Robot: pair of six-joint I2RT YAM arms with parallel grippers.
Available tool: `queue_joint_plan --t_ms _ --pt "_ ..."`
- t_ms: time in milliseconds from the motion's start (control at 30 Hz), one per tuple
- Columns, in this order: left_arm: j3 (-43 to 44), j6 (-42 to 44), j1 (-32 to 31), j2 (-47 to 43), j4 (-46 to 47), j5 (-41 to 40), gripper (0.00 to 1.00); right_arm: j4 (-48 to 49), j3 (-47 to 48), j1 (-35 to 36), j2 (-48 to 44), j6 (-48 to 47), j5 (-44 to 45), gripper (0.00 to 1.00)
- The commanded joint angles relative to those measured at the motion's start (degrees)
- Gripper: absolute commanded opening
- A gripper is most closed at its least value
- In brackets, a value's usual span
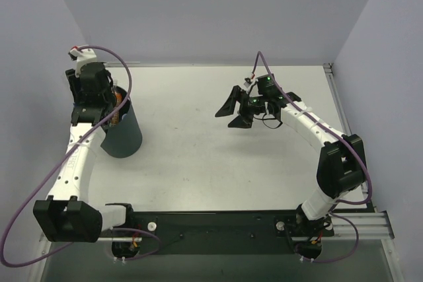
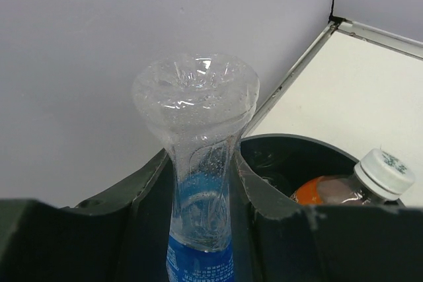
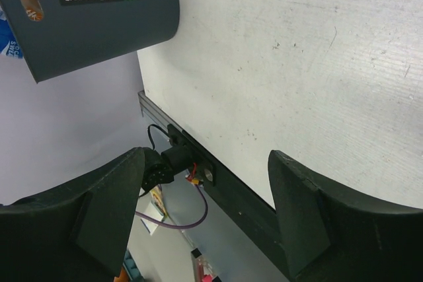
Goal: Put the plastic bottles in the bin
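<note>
My left gripper (image 2: 201, 209) is shut on a clear blue-labelled bottle (image 2: 198, 163), bottom end up, held at the rim of the dark bin (image 2: 297, 146). In the bin lies a bottle with orange contents (image 2: 330, 189) and a white cap (image 2: 384, 171). In the top view the left gripper (image 1: 109, 100) hovers over the bin (image 1: 122, 133) at the table's left. My right gripper (image 1: 232, 111) is open and empty above the middle of the table. In the right wrist view the bin (image 3: 92, 18) shows at upper left, labelled "GARBAGE BIN".
The white table (image 1: 218, 150) has a metal rail along its right edge (image 1: 340, 117). Grey walls close the left, back and right sides. A black base bar (image 1: 218, 222) runs along the near edge between the arm bases.
</note>
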Motion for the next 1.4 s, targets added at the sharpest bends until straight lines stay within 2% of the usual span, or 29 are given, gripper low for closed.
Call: queue_joint_plan --t_ms 0,33,100,233,433,600,733,967,1300,1367 --pt "2.51 -0.41 0.61 1.78 6.10 -0.31 0.24 -0.22 -0.07 0.26 -1.47 -1.37 0.19 0.70" --pt "3.22 -1.73 0.53 2.48 3.31 -0.31 0.32 -0.31 -0.07 0.35 -1.38 -1.55 0.19 0.70" --pt "4.97 -5.76 0.53 2.58 0.05 -0.22 0.58 -0.39 0.28 0.26 -1.56 -1.72 0.54 0.71" --pt "7.70 -9.57 0.53 1.44 -8.12 -0.48 0.82 -1.01 0.80 0.35 -1.47 -2.25 0.81 0.71" --pt "11.91 -12.82 0.53 -0.32 -14.82 1.79 0.88 -1.45 1.24 0.44 -0.94 -2.43 1.07 0.71" --pt "17.80 -17.03 -2.01 0.29 -20.61 10.75 0.91 -2.59 1.42 0.53 -0.94 -2.95 2.12 0.71" --pt "22.29 -18.71 -13.15 3.71 -24.39 12.96 0.94 -4.26 2.47 0.35 -1.64 -4.01 4.23 0.72" --pt "25.72 -24.33 -27.05 11.53 -28.53 20.59 0.94 -7.42 3.71 -0.70 -4.19 -5.59 9.33 0.73" --pt "22.74 -29.78 -37.26 21.11 -28.36 33.87 0.94 -11.38 1.43 -2.46 -11.31 -7.17 18.21 0.75" --pt "21.52 -31.01 -37.53 22.00 -28.18 37.29 0.94 -11.47 -0.06 -2.38 -13.15 -6.91 19.88 0.75"
